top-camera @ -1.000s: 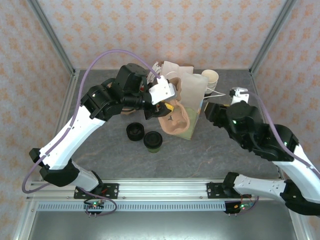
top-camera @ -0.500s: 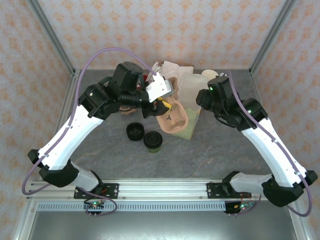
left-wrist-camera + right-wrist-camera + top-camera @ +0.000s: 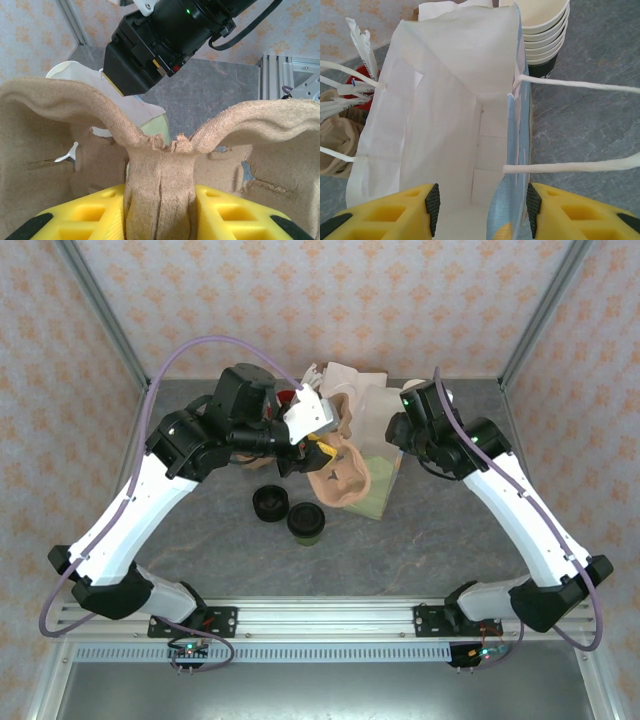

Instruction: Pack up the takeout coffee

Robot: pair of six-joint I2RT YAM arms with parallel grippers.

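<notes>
The takeout coffee [image 3: 306,523], an olive-green cup with a black lid, stands alone on the table in front of the bag. My left gripper [image 3: 318,452] is shut on the middle ridge of a brown pulp cup carrier [image 3: 345,480], which it holds beside the bag. In the left wrist view the yellow fingers [image 3: 85,215] squeeze that ridge [image 3: 159,185]. My right gripper [image 3: 482,207] hangs open over the white paper bag [image 3: 445,75]. One finger is inside the bag and one outside, with the bag's right wall between them, untouched.
A squat pile of black lids [image 3: 270,504] sits left of the coffee. A nested stack of cups [image 3: 545,30] stands behind the bag. Wrapped straws [image 3: 360,37] stick up at the bag's left. The bag's white twine handles [image 3: 570,85] stretch to the right.
My right arm has swung in from the right side and now hovers over the bag's mouth. The left gripper has shifted slightly left with the carrier.
</notes>
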